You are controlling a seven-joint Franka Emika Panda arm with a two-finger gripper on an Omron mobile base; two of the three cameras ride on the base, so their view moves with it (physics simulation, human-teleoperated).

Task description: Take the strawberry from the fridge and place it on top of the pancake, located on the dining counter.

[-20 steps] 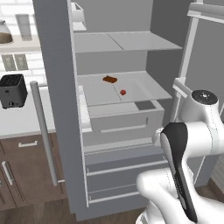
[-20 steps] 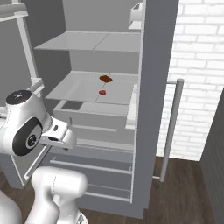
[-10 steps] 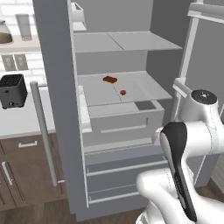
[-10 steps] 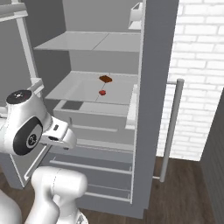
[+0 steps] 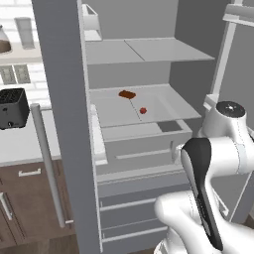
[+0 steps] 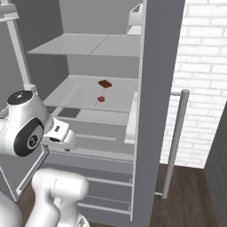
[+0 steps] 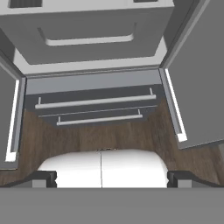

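The fridge (image 5: 64,99) is standing with both doors swung wide, its pale grey shelves showing in both base views. The strawberry (image 5: 143,110) is sitting on the middle shelf, a small red dot near the shelf's centre line, with nothing touching it. Just behind it, apart from it, a flat dark-brown piece (image 5: 127,94) is lying on the same shelf. From the right base view the strawberry (image 6: 101,99) is again lying in front of the brown piece (image 6: 105,83).

The gripper (image 7: 109,178) is hanging low in front of the fridge and pointing down toward the wood floor (image 7: 87,135). In the hand view its two dark fingertips (image 7: 43,178) are sitting at opposite sides of the frame, so the jaws are standing spread as wide as they go, with nothing between them and nothing touching them. The two lower drawers (image 7: 96,103) with their long bar handles are lying ahead of the hand, and the open doors are flanking it on either side.

In the base views the white arm (image 5: 218,149) is folding up in front of the fridge's lower half; the hand itself is probably hidden behind the arm's joints there. A black toaster (image 5: 12,106) is resting on the counter to the left.
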